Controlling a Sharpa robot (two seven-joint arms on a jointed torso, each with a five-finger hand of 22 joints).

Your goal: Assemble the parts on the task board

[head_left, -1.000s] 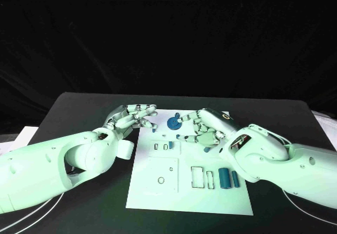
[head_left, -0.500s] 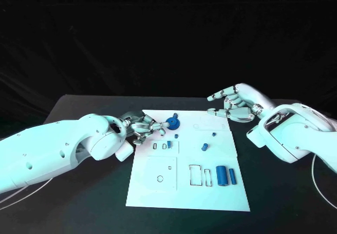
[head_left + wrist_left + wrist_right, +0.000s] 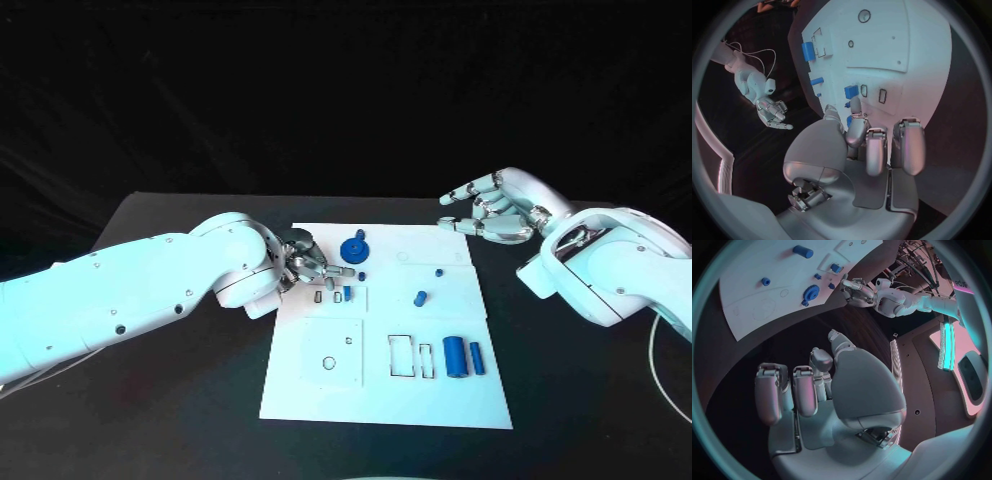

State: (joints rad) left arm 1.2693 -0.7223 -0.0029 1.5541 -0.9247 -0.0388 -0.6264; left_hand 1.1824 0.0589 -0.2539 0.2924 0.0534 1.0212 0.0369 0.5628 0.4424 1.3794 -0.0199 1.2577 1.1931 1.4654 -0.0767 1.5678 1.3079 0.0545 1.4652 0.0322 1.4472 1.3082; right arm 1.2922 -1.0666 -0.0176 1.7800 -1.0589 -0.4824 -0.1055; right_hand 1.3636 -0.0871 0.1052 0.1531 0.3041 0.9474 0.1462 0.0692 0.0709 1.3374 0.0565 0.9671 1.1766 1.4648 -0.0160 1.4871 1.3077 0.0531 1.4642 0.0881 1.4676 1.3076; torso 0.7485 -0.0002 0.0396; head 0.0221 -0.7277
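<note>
head view has the left hand [image 3: 310, 262] low over the far left part of the task board [image 3: 332, 400], fingers curled in close by the blue gear [image 3: 355, 250] and the small blue piece [image 3: 348, 294] standing in a slot just near of it. it's not actually pinching anything; the thumb and index fingertips are apart with nothing between them. in the left wrist view the fingers hang bent over the board edge with nothing obvious in them.

the right hand [image 3: 495, 210] is off the board, above the bare tabletop [image 3: 173, 225] past the far right corner, fingers loosely curled and apart, holding nothing.

looks like the step in hand is reaching to pick up the small blue part near the gear. next move is probably closing the fingers on it.

stuff-wise: the board is a flat, matte white plate with rectangular and round cutouts. parts are smooth blue plastic: a toothed gear, a short peg [image 3: 420, 297] mid-board, a fat cylinder [image 3: 454, 357] and a slim bar [image 3: 476, 357] lying side by side near the right edge. the hands are shiny silver metal, the tabletop dull black.
</note>
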